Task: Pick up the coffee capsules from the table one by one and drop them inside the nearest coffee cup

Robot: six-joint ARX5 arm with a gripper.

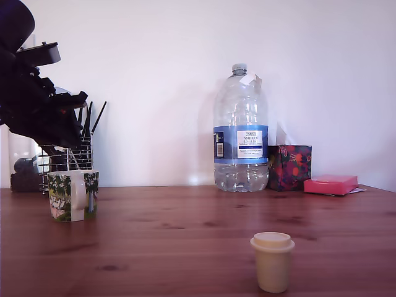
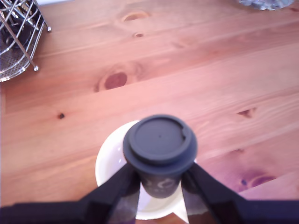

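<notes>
In the wrist view my gripper (image 2: 159, 181) is shut on a dark navy coffee capsule (image 2: 160, 144), its flat rim facing the camera. Directly below it lies the white opening of the coffee cup (image 2: 105, 161). In the exterior view the cup (image 1: 73, 195), white with a green foliage print, stands at the left on the table. The dark arm (image 1: 43, 117) hangs just above it, and the held capsule is hidden there. A cream-beige capsule (image 1: 272, 261) stands alone near the front edge, at the exterior view's right.
A wire utensil holder (image 1: 65, 158) with black sticks stands right behind the cup, also seen in the wrist view as a wire utensil holder (image 2: 16, 42). At the back stand a large water bottle (image 1: 241, 133), a colourful box (image 1: 289, 167) and a pink block (image 1: 330, 184).
</notes>
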